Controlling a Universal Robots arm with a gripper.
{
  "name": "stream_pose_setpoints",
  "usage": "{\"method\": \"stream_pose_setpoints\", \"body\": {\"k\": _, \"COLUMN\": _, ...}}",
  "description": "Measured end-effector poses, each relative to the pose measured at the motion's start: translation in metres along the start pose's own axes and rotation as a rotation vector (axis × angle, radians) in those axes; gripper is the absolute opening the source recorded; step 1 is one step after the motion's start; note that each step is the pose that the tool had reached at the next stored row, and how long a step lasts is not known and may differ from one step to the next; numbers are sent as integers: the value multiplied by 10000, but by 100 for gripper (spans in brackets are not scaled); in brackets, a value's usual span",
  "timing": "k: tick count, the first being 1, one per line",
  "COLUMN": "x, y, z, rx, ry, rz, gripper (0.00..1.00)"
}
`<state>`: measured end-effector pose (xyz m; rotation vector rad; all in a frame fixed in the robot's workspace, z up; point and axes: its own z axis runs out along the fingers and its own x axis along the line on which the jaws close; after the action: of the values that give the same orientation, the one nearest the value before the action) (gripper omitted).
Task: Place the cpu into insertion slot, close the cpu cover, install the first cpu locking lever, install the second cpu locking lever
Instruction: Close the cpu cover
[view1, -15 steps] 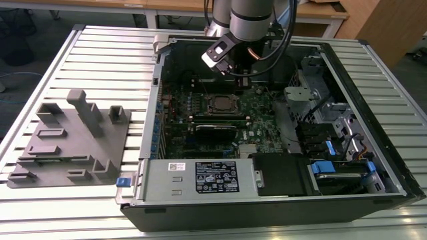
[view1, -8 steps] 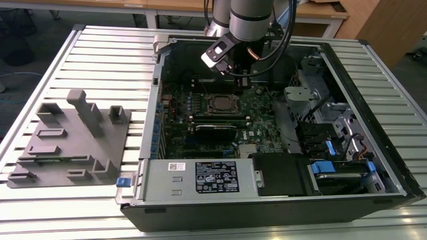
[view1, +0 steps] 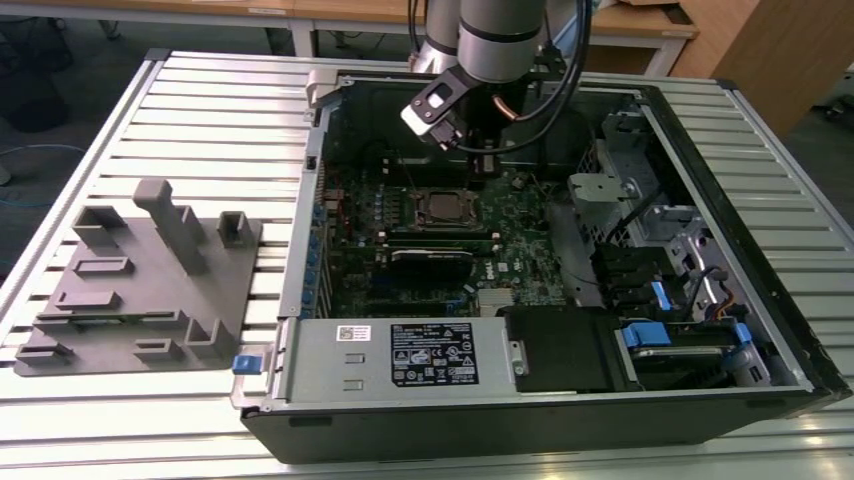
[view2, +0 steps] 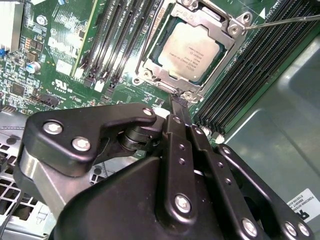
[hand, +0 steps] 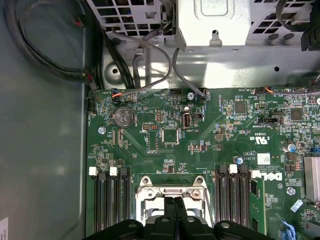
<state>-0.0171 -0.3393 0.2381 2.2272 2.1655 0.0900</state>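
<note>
At the closed cpu cover (view2: 156, 50), tool (view2: 178, 101) pinched shut, empty; cpu (view2: 192, 50) seated, a locking lever (view2: 285, 21) apparently unlatched.

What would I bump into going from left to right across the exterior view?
Grey plastic stand → the cpu sitting in the green board → silver drive bracket → black case wall.

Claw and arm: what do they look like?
The arm is a smooth grey tube with black cables looping beside it and a pale boxy module at the wrist. The claw is matte black: flat jointed link bars fixed with silver screws.
</note>
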Motion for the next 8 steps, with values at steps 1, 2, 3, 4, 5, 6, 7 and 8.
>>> {"method": "stream_pose_setpoints", "body": {"k": 1, "x": 0, "y": -4, "z": 0, "rx": 0, "ry": 0, "rz": -1, "gripper": 11}}
{"method": "stream_pose_setpoints", "body": {"k": 2, "x": 0, "y": -10, "z": 1, "rx": 0, "ry": 0, "rz": -2, "gripper": 11}}
{"method": "stream_pose_setpoints", "body": {"k": 3, "x": -1, "y": -18, "z": 1, "rx": 0, "ry": 0, "rz": -1, "gripper": 11}}
{"method": "stream_pose_setpoints", "body": {"k": 4, "x": -1, "y": -24, "z": 1, "rx": 0, "ry": 0, "rz": -2, "gripper": 11}}
{"method": "stream_pose_setpoints", "body": {"k": 5, "x": -1, "y": -26, "z": 1, "rx": 0, "ry": -1, "rz": -2, "gripper": 11}}
{"method": "stream_pose_setpoints", "body": {"k": 6, "x": -1, "y": -36, "z": 0, "rx": 1, "ry": 0, "rz": -3, "gripper": 11}}
{"method": "stream_pose_setpoints", "body": {"k": 7, "x": -1, "y": -46, "z": 0, "rx": 1, "ry": -1, "rz": -2, "gripper": 11}}
{"method": "stream_pose_setpoints", "body": {"k": 8, "x": -1, "y": -46, "z": 0, "rx": 0, "ry": 0, "rz": -2, "gripper": 11}}
